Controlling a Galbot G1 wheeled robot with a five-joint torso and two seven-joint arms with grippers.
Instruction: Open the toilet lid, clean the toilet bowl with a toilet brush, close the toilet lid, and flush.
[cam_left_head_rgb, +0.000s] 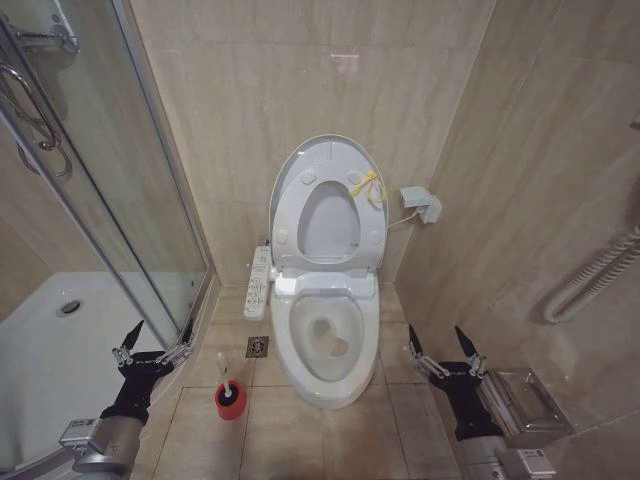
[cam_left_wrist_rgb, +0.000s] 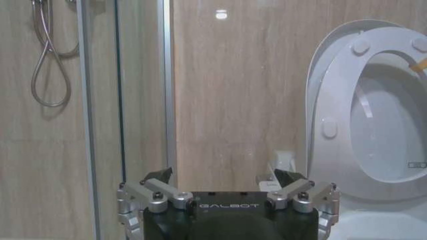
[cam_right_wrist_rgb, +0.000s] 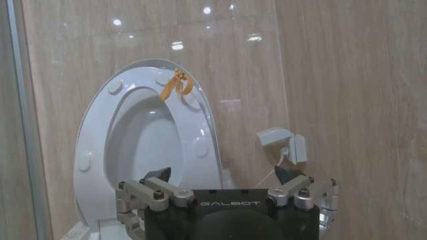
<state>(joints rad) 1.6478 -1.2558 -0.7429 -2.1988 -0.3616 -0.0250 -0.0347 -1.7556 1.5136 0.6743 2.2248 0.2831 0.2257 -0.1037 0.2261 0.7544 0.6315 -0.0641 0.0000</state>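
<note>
The toilet lid (cam_left_head_rgb: 328, 226) stands upright against the wall, and the ring seat (cam_left_head_rgb: 285, 215) with a yellow tie is raised in front of it. Below lies the open toilet bowl (cam_left_head_rgb: 326, 338), stained inside, with water at the bottom. The toilet brush (cam_left_head_rgb: 223, 372) stands in its red holder (cam_left_head_rgb: 230, 400) on the floor left of the bowl. My left gripper (cam_left_head_rgb: 155, 335) hovers open, left of the brush. My right gripper (cam_left_head_rgb: 441, 347) hovers open, right of the bowl. The wrist views show each gripper (cam_left_wrist_rgb: 222, 175) (cam_right_wrist_rgb: 223, 172) empty, facing the lid (cam_left_wrist_rgb: 393, 140) (cam_right_wrist_rgb: 143, 145).
A glass shower enclosure (cam_left_head_rgb: 120, 200) with a raised tray stands on the left. A control panel (cam_left_head_rgb: 258, 283) hangs beside the bowl, near a floor drain (cam_left_head_rgb: 257, 346). A wall box (cam_left_head_rgb: 422, 203), a hose (cam_left_head_rgb: 590, 280) and a metal holder (cam_left_head_rgb: 525, 405) line the right wall.
</note>
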